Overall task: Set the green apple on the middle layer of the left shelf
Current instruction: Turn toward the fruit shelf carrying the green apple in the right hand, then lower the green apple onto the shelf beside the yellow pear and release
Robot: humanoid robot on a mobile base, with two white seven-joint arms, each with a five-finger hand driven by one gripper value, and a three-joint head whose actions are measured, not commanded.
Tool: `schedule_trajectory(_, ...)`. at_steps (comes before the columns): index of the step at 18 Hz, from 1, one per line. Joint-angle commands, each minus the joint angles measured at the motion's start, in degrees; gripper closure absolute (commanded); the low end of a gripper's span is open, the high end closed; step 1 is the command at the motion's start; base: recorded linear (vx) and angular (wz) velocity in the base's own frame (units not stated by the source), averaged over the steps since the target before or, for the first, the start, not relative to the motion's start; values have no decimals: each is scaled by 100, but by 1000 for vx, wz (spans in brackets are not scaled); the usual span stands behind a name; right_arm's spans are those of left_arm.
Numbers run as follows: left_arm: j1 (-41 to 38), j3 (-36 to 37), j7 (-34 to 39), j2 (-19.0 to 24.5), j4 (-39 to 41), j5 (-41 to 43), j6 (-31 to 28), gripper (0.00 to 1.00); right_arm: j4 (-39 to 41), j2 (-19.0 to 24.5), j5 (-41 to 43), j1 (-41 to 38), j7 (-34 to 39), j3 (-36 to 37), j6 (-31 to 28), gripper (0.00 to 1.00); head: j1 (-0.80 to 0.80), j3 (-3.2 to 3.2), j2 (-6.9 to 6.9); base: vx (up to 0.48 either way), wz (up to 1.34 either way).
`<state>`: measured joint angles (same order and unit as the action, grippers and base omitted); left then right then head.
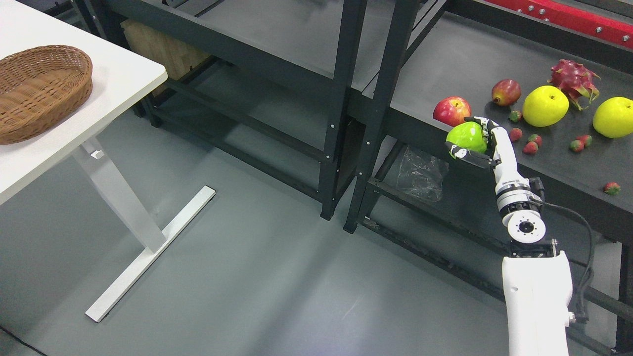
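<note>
I see the apple (466, 138) right of centre in the frame, bright green and glossy, round, held off the surface at the front edge of the right shelf. My right hand (478, 141) wraps it. The left shelf (277, 64) fills the upper middle, its dark grey middle layer bare.

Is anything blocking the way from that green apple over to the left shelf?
The right hand holds the green apple at the right shelf's front edge. Two dark uprights stand between it and the left shelf.
</note>
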<state>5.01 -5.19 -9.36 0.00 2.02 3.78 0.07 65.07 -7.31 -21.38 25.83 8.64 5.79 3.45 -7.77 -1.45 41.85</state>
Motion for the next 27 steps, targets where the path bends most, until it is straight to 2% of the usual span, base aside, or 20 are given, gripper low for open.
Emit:
schedule_trajectory(1,0,0,5,100,0,0,2,0,-12,2,-103,37,-20,19,-11,97,0,0,0,25,-10)
schedule_trajectory(12,0,0,-4,100,0,0,2,0,-12,11,-112,28,-73,28,-20,97,0,0,0,35,-351)
schedule_trajectory(27,0,0,5,100,0,0,2,0,-12,37,-112,10,-99,19,-29,97,0,0,0,151,-341)
